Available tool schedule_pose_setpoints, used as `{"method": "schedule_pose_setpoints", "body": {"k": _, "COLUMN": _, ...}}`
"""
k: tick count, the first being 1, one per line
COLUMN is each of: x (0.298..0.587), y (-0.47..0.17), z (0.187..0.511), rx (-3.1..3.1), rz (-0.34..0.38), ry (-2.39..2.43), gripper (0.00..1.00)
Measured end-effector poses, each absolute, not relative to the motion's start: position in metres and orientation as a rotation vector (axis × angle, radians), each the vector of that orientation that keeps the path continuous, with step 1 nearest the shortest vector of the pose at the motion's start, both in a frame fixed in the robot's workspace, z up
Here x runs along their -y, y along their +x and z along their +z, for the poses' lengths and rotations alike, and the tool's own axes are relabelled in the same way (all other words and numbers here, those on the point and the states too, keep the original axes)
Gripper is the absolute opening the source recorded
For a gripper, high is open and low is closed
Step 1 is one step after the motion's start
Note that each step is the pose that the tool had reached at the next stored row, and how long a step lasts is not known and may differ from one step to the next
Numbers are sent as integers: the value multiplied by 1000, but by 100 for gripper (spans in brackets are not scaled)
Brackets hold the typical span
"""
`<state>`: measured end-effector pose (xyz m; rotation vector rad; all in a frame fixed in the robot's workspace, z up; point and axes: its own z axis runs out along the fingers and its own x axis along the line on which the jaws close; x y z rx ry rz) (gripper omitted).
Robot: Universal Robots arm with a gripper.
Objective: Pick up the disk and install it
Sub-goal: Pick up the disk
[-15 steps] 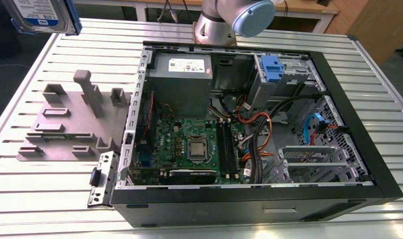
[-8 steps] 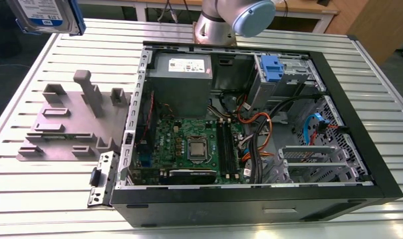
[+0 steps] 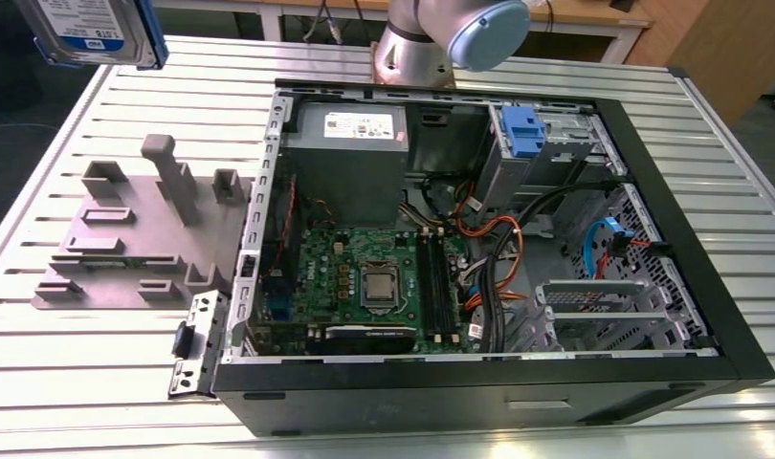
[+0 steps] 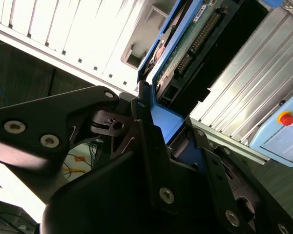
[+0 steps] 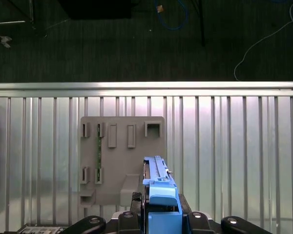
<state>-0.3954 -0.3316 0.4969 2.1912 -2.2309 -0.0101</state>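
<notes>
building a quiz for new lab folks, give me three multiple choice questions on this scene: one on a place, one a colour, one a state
1. Where is the disk? A) in a drive bay B) flat on the table C) held up by the gripper, outside the case
2. What colour is the frame around it? A) red B) blue C) yellow
3. How is the case? A) side open B) closed up C) face down
Answers: 1 C, the gripper clamps it above the grey holder in the first wrist view; 2 B, blue plastic edges it in both wrist views; 3 A, the motherboard shows.
</notes>
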Motion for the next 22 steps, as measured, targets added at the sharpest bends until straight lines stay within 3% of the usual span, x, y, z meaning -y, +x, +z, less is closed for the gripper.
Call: {"method": "schedule_pose_setpoints", "body": {"k": 22, "x": 332, "y": -389, "z": 502, "rx": 2232, "rz": -13, "ry": 2193, "gripper": 36}}
